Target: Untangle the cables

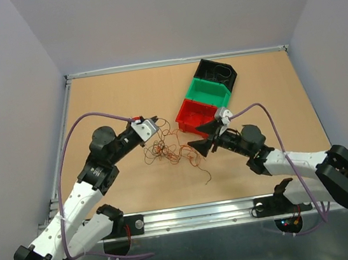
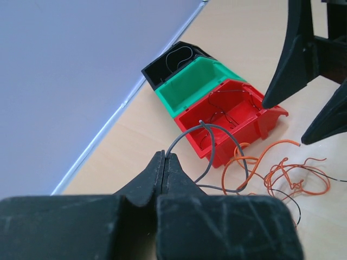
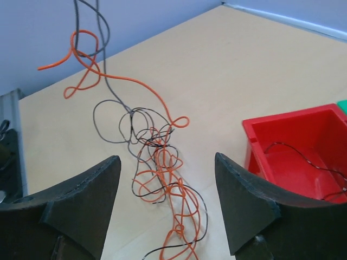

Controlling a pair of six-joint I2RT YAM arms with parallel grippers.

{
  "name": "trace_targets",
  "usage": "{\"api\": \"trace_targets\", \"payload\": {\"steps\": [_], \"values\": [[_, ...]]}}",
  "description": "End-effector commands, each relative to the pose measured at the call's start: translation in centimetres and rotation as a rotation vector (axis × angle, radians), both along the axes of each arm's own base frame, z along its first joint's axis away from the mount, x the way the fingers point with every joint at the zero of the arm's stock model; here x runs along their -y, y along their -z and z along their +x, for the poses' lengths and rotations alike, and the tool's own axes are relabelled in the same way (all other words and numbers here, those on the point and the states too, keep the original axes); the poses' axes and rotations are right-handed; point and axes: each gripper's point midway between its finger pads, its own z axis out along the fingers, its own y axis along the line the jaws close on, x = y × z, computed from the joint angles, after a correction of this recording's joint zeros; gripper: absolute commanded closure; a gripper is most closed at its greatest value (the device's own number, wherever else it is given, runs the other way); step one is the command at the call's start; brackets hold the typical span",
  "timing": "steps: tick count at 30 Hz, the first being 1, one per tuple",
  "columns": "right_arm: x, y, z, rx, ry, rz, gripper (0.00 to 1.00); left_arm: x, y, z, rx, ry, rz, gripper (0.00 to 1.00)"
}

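Left pincer (image 2: 164, 155) clenched on one grey cable (image 2: 201, 124), right pincer (image 3: 167, 158) spread empty beside tangled cables (image 1: 162, 149), near three bins (image 1: 207, 90).

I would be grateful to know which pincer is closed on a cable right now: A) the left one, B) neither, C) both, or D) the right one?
A: the left pincer is shut with a gray cable running out from its tips, while the right pincer stands wide open and holds nothing.
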Motion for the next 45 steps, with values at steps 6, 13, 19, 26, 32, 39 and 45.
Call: {"api": "trace_targets", "payload": {"steps": [6,13,19,26,32,39,45], "values": [[-3.4,-2.5,-0.8,0.155,-0.180,0.063,0.12,0.9,-0.7,-1.7,0.013,0.099,-0.013,1.00],[-4.9,-2.0,2.8,0.162,-0.070,0.081,0.20,0.8,-0.9,-2.3,0.026,0.113,-0.016,1.00],[-4.2,-3.1,3.5,0.205,-0.007,0.161,0.27,0.9,-0.7,-2.2,0.014,0.117,-0.005,1.00],[-4.6,-3.2,2.9,0.236,-0.048,0.159,0.86,0.8,-0.6,-2.0,0.018,0.108,-0.002,1.00],[-2.3,-4.1,2.3,0.226,0.027,0.213,0.99,-0.8,-1.2,0.3,0.007,-0.058,-0.069,1.00],[5.6,-4.9,2.5,0.182,0.360,0.295,0.99,-7.7,-3.7,4.2,0.046,-0.430,-0.299,1.00],[12.3,-5.9,1.3,0.117,0.587,0.432,0.99,-10.9,-3.1,7.1,-0.017,-0.537,-0.343,1.00]]}}
